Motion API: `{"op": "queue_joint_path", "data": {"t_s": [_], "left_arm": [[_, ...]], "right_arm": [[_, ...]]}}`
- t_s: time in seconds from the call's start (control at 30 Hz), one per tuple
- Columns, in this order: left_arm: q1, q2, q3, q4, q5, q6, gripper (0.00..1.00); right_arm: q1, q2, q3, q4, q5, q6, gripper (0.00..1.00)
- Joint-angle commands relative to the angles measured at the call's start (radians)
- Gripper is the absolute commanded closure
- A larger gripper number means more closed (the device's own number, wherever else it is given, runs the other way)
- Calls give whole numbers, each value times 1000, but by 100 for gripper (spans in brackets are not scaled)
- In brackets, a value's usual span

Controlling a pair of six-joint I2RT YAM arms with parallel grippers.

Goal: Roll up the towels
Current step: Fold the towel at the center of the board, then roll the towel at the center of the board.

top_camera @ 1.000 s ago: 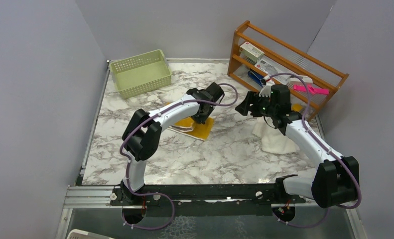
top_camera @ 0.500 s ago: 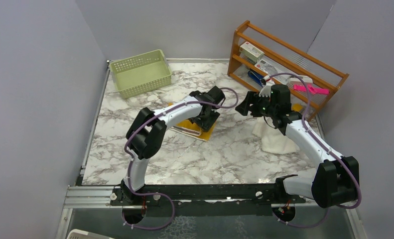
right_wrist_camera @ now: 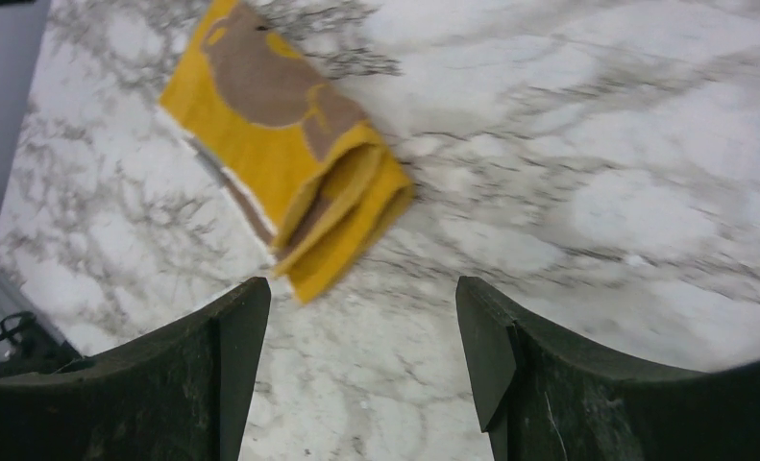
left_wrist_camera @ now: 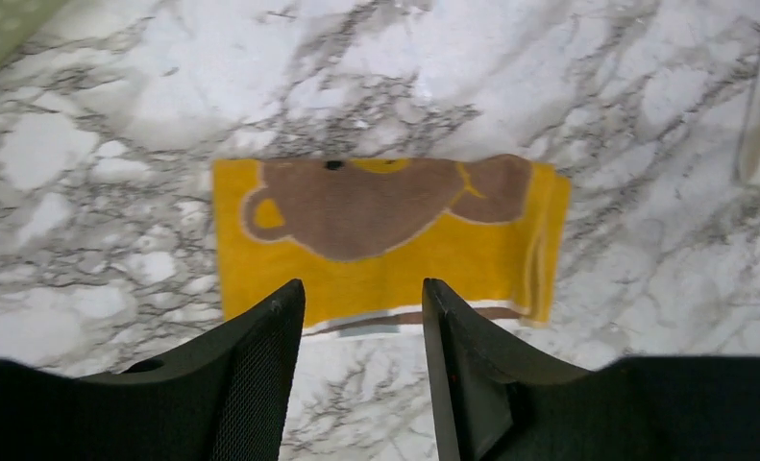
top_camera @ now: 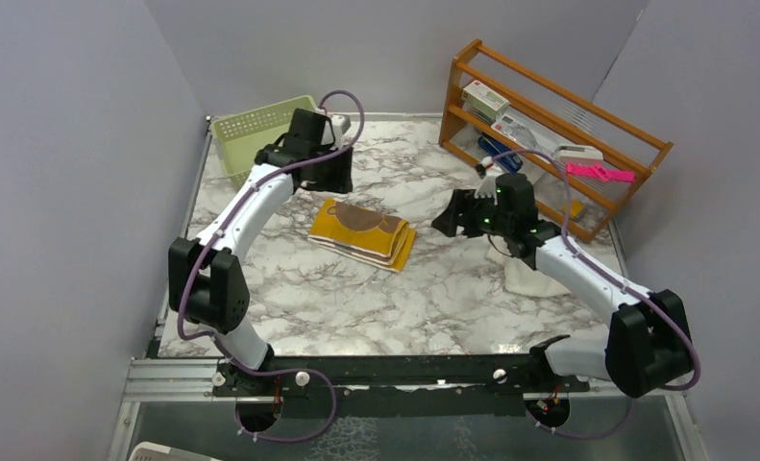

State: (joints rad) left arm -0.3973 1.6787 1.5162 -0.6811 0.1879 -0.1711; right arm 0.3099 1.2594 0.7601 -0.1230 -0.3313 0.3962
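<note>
**Work surface.** The marble-pattern table (top_camera: pixel 433 288) carries all items. A wooden rack (top_camera: pixel 554 108) stands at the far right corner, and a green basket (top_camera: pixel 251 136) at the far left corner.

**Towels.**
- The cream-white towel (top_camera: pixel 523 279) lies in a loose heap near the right edge of the table, in front of the rack. The right arm crosses above it and hides part of it.
- The yellow towel (top_camera: pixel 361 230) lies near the middle of the table, folded flat in several layers, not rolled. Its top face shows a brown bear motif. The left wrist view shows white edging along one long side (left_wrist_camera: pixel 385 240). The right wrist view shows the stacked layers gaping slightly at one short end (right_wrist_camera: pixel 289 163).

**End effectors.**
- The left gripper (top_camera: pixel 331 175) is raised just beside the basket, beyond the yellow towel and clear of it. In its wrist view (left_wrist_camera: pixel 361 288) the jaws stand apart with only towel and marble visible between them — nothing is gripped.
- The right gripper (top_camera: pixel 447 223) hangs above bare marble to the right of the yellow towel, not touching it. In its wrist view (right_wrist_camera: pixel 361 288) the jaws are spread wide — nothing is gripped.
</note>
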Motion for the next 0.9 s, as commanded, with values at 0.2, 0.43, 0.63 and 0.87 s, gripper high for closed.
{"op": "queue_joint_path", "data": {"t_s": [0.2,0.43,0.63,0.87], "left_arm": [[151,-8,-260,319,154,-111,72],[152,50,-400,509,190,-194,76],[153,80,-538,592,129,-219,85],[149,-19,-703,654,43,-349,100]], "right_arm": [[344,313,247,152,107,117,45],[365,563,422,198,51,151,52],[365,669,385,177,-7,157,53],[364,513,147,159,89,119,52]]}}
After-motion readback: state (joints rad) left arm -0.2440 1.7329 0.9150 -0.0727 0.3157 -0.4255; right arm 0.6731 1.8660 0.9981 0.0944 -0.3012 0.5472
